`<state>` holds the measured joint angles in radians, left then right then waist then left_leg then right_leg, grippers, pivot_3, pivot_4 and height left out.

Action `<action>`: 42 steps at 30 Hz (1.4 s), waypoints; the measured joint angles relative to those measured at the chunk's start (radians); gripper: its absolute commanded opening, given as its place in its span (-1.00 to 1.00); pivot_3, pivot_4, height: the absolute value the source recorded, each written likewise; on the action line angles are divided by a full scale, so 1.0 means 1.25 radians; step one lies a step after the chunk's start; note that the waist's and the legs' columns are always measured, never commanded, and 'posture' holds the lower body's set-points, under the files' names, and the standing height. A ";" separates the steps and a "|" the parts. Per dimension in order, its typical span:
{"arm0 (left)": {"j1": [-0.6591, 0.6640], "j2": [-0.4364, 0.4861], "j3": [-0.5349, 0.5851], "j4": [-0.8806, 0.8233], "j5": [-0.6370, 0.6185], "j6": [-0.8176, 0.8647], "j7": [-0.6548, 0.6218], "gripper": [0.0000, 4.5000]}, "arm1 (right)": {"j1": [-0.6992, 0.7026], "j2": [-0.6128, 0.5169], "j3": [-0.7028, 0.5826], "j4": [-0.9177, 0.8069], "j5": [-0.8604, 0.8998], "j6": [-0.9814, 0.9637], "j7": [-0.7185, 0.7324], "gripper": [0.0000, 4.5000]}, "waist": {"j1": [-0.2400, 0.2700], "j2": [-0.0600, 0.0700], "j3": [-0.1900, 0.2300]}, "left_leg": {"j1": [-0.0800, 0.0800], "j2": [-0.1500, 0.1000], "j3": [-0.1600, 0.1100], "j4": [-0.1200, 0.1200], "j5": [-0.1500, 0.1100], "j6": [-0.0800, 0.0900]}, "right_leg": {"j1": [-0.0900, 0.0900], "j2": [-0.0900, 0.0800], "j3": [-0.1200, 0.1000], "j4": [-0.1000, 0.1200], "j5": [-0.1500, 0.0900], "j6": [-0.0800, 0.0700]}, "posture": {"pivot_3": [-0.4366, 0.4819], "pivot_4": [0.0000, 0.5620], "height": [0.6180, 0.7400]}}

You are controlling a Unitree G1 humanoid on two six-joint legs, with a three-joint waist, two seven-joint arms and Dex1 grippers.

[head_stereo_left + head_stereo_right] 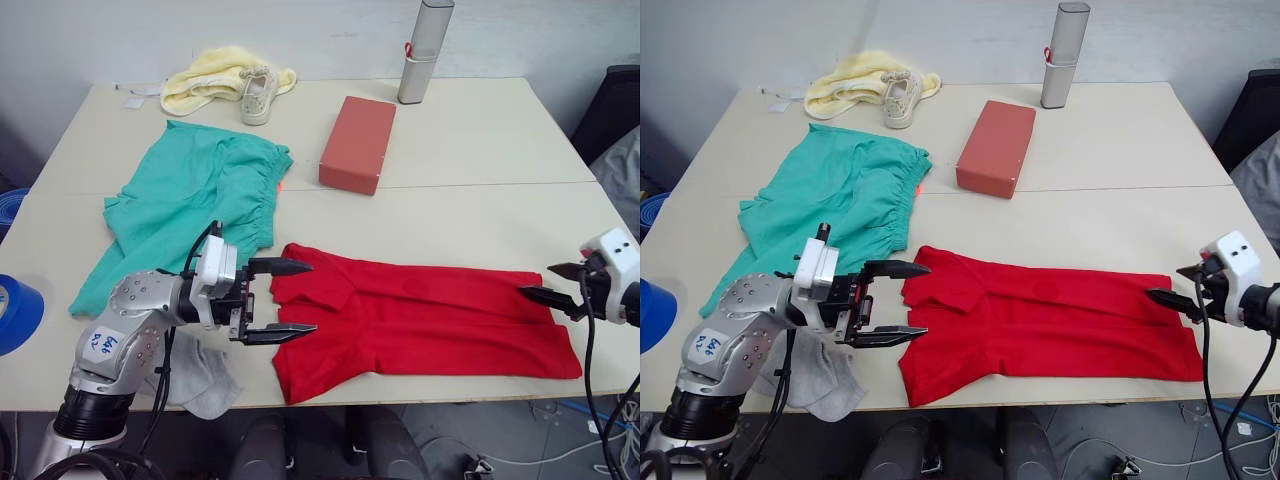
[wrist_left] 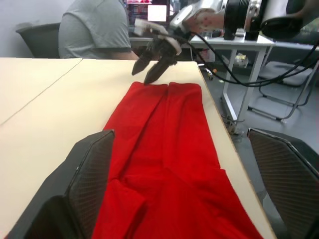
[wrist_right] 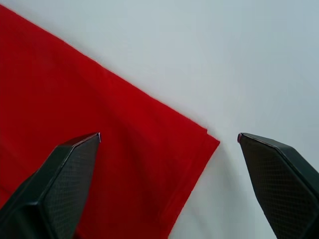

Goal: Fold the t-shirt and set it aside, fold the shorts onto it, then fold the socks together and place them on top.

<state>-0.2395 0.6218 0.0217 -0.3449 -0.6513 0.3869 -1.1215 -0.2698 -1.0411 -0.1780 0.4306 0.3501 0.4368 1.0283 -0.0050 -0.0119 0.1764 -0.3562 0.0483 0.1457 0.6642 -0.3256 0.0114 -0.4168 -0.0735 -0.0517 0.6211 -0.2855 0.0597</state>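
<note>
beige table [image 1: 480, 130] under t-shirt [image 1: 430, 320], white wall behind

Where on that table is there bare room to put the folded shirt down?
Bare tabletop lies right of the red box and between that box and the t-shirt. The left side is crowded: shorts, towel, sneaker, socks.

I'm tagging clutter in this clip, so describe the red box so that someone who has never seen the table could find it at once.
Start at the far half of the pale table. The box lies flat near its middle, between the green shorts on the robot's left and the upright grey case further back. Unlike the red t-shirt spread near the front edge, it is rigid, brick-red and rectangular.
</note>
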 measured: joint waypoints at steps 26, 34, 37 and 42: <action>0.013 -0.019 0.004 0.039 0.040 -0.063 0.030 1.00 | -0.368 0.106 0.174 0.365 -0.256 -0.216 -0.039 -0.99 | -0.024 0.000 0.000 | 0.001 0.000 0.001 0.000 0.000 -0.002 | 0.001 -0.001 0.000 0.001 0.000 0.000 | -0.05 -0.47 1.00; 0.012 -0.027 0.000 0.068 0.071 -0.093 0.041 1.00 | -0.491 0.191 0.211 0.560 -0.369 -0.462 -0.184 -0.99 | -0.027 0.001 0.000 | 0.000 0.000 0.001 0.000 0.001 -0.003 | -0.001 0.000 0.001 0.002 0.000 0.000 | -0.05 -0.47 1.00; 0.012 -0.027 0.000 0.069 0.083 -0.103 0.047 1.00 | -0.504 0.202 0.201 0.590 -0.372 -0.502 -0.179 -0.99 | -0.026 0.001 0.001 | 0.000 0.000 0.001 0.000 0.001 -0.003 | -0.001 0.000 0.001 0.002 0.000 0.000 | -0.05 -0.47 1.00; -0.001 -0.026 -0.006 0.094 0.101 -0.107 0.048 1.00 | -0.504 0.204 0.166 0.592 -0.335 -0.521 -0.106 -0.38 | -0.023 0.001 0.001 | 0.000 0.000 0.001 0.000 0.001 -0.002 | -0.001 -0.001 0.001 0.002 0.000 0.000 | -0.05 -0.47 1.00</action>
<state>-0.2406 0.5890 0.0138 -0.2279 -0.5246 0.2525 -1.0609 -0.8994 -0.7856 0.0292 1.1701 -0.0686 -0.2139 0.8960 -0.0341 -0.0106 0.1773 -0.3564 0.0485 0.1473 0.6643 -0.3239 0.0084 -0.4186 -0.0742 -0.0509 0.6242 -0.2852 0.0600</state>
